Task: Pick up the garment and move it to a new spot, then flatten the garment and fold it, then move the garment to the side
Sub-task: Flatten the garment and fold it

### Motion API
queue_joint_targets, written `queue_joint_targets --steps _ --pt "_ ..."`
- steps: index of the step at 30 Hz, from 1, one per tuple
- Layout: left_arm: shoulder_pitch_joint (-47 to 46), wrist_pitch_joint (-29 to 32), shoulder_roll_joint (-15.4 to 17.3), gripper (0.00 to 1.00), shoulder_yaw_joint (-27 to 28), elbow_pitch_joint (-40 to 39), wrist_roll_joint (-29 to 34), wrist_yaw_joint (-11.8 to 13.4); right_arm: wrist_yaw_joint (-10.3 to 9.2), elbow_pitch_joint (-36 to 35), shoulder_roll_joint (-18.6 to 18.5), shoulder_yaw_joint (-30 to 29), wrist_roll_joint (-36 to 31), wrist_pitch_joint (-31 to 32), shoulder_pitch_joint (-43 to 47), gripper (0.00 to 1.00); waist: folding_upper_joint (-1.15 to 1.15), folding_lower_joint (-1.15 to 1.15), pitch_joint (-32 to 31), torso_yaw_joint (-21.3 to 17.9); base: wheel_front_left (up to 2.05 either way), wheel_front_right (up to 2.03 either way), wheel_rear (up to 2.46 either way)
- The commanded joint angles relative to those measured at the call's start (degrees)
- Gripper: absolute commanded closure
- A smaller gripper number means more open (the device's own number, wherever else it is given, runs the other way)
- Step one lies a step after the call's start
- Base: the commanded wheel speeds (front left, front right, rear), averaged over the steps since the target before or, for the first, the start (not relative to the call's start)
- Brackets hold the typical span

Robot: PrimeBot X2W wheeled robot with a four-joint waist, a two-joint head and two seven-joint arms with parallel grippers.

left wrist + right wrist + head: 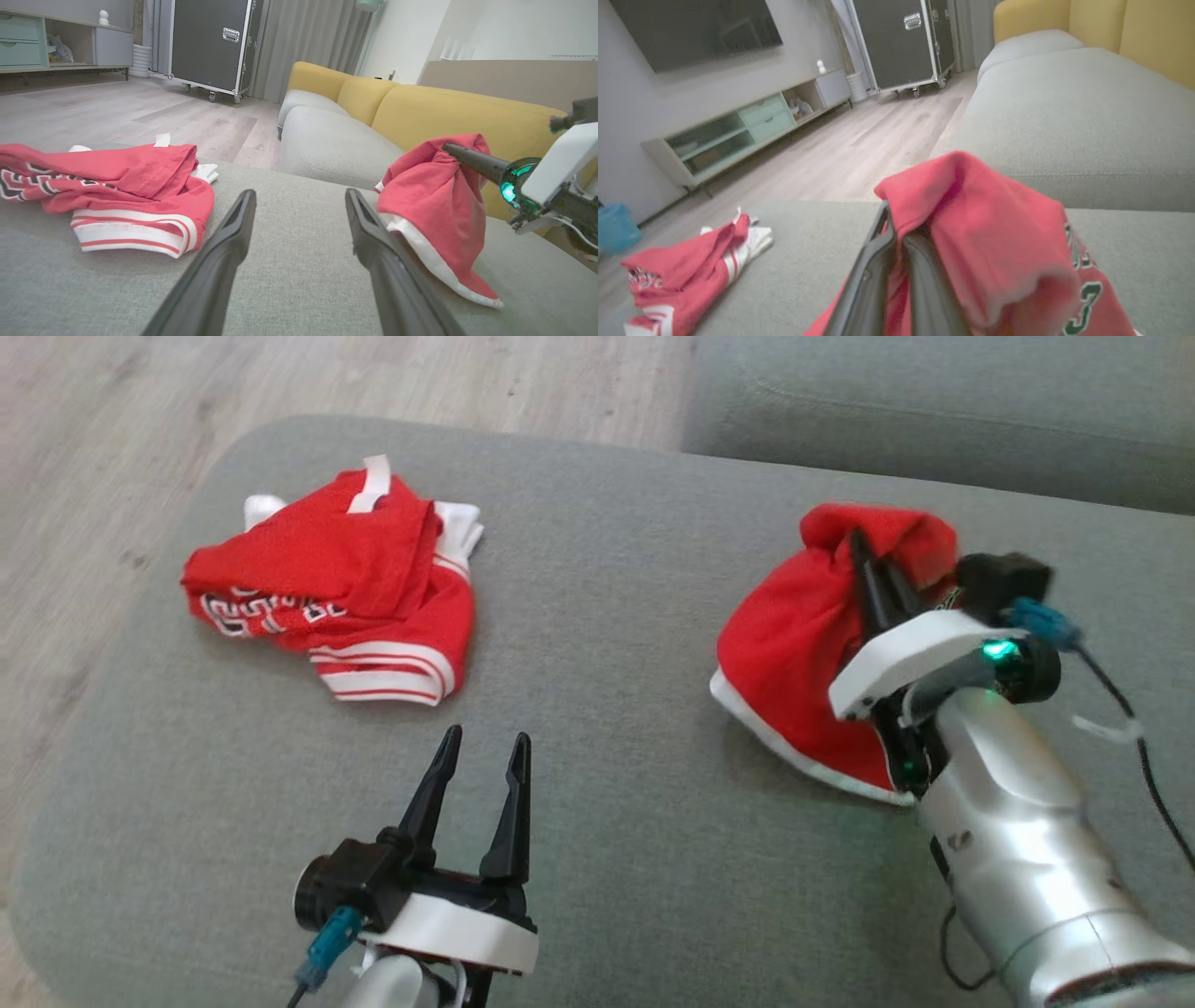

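Head view: the right pincer (873,560), clamped shut on a bunched fold at the top of the red jersey (794,644), holds it tented near the right edge of the grey sofa seat (607,616), with its white hem resting on the seat. The left pincer (487,737) waits wide open and empty by the near edge, and a second jersey (327,579) lies crumpled toward the far left corner.

Left wrist view: the red jersey hangs from the right pincer's dark fingers with its hem on the seat. The lift to a new spot looks barely begun. It would go best straight up until the hem clears, then across to the bare middle, well apart from the second jersey.

Right wrist view: the closed fingers disappear into red cloth, so how many layers they have hold of cannot be told. A printed numeral shows at lower right, close to the frame's edge, and the jersey's full shape is hidden in its folds
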Motion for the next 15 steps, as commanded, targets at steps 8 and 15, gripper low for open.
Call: queue_joint_targets --steps 8,15 --pt "-2.84 -0.55 -0.19 0.00 1.26 -2.06 -0.80 0.83 -0.04 9.09 0.28 4.38 -8.44 2.59 -5.23 0.00 0.00 0.00 0.29 2.55 0.00 0.00 0.00" --pt "-1.34 -0.55 -0.19 0.00 4.76 -3.67 0.37 1.19 -0.04 5.92 0.28 5.13 -12.04 -0.18 -2.20 0.00 0.00 0.00 -3.31 -1.69 0.00 0.00 0.00"
